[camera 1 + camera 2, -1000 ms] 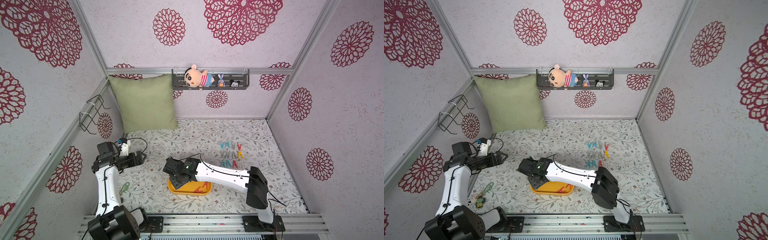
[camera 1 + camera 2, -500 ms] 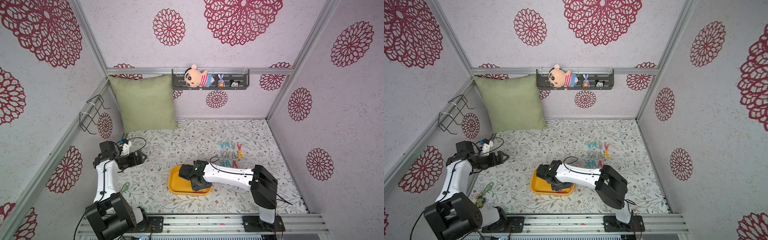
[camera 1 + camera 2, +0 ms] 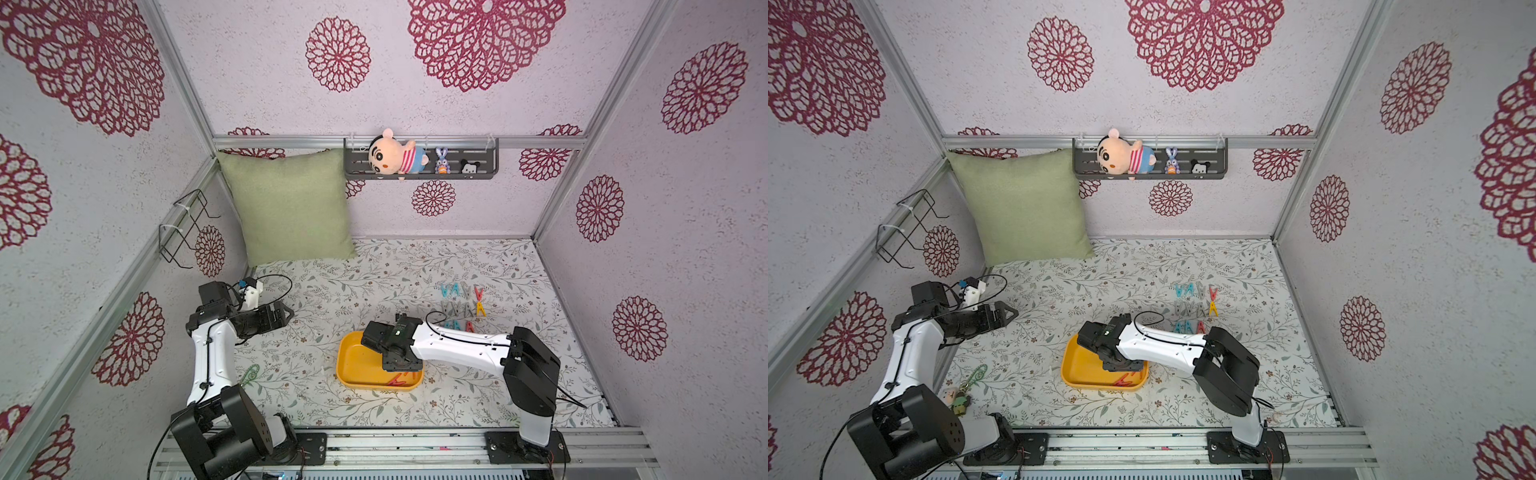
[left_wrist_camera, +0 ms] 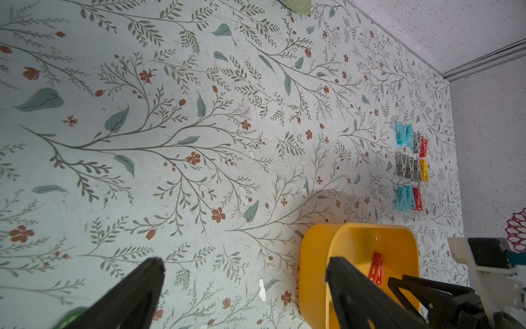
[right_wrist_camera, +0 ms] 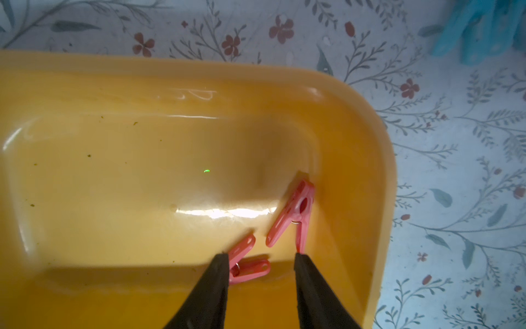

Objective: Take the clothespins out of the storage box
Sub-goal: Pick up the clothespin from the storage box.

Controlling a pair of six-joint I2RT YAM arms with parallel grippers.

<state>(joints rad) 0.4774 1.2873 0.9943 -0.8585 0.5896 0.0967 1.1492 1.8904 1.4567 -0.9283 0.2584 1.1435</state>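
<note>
Right gripper (image 5: pixel 260 256), wrist view. The fingers (image 5: pixel 210 293) were held apart inside the box (image 5: pixel 384 171), and nothing was clamped between them. Two red pins were contained in the box, both near one end wall. One pin (image 5: pixel 247 265) lay flat against the inner side of one fingertip, partly within the gap. The other pin (image 5: pixel 296 210) lay just beyond the tips, and one of its legs reached the second fingertip. Teal pins (image 5: pixel 478 28) were seen outside the box, on the table (image 5: pixel 455 142).

In both top views the right gripper (image 3: pixel 401 368) (image 3: pixel 1123 365) was pointed down into the box (image 3: pixel 349 365) (image 3: pixel 1073 365). Its forearm was stretched low and nearly level from an elbow raised at the right. Three short rows of pins (image 3: pixel 461 307) (image 3: pixel 1196 307) were laid on the table beyond the box, apart from it.

Left gripper (image 4: pixel 244 267) (image 3: pixel 286 313). The fingers were spread wide and empty above bare table, beside the box (image 4: pixel 313 256). The upper link was held upright and the forearm directed toward the back along the left side, with only the gripper turned toward the middle of the table.
</note>
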